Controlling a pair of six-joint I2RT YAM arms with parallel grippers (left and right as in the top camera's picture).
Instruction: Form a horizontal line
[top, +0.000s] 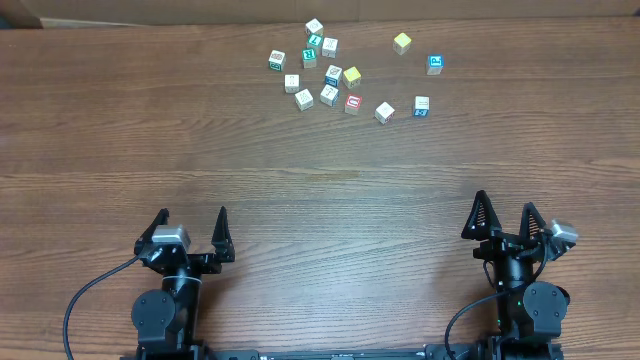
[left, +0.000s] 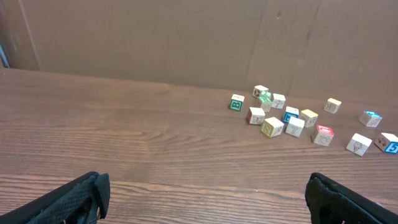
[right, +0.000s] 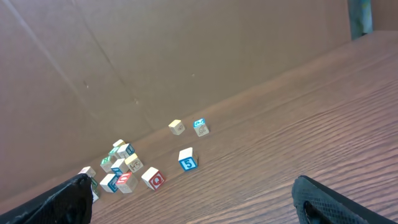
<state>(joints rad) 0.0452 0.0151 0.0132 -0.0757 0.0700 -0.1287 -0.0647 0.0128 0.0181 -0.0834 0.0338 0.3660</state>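
the letter cubes (top: 329, 94) lie scattered in a loose cluster at the upper centre of the overhead frame, most of them apart from one another and in no straight row. a red-marked cube (top: 353, 102) sits at the lower edge of the cluster, a blue-marked cube (top: 435, 64) lies off to the right, and a white cube (top: 384, 112) lies between the red-marked one and another blue-marked one. plain yellow cubes (top: 402, 42) and green-marked cubes (top: 277, 60) are mixed in among them. all rest on a brown wood-grain table (top: 300, 200). in the wrist views a brown cardboard wall (left: 155, 37) stands close behind the cubes. at the lower left of the overhead frame the left hand (top: 192, 222) has its fingers spread wide, released, holding and touching nothing. at the lower right the right hand (top: 505, 208) is likewise spread wide and empty, well apart from the cubes.
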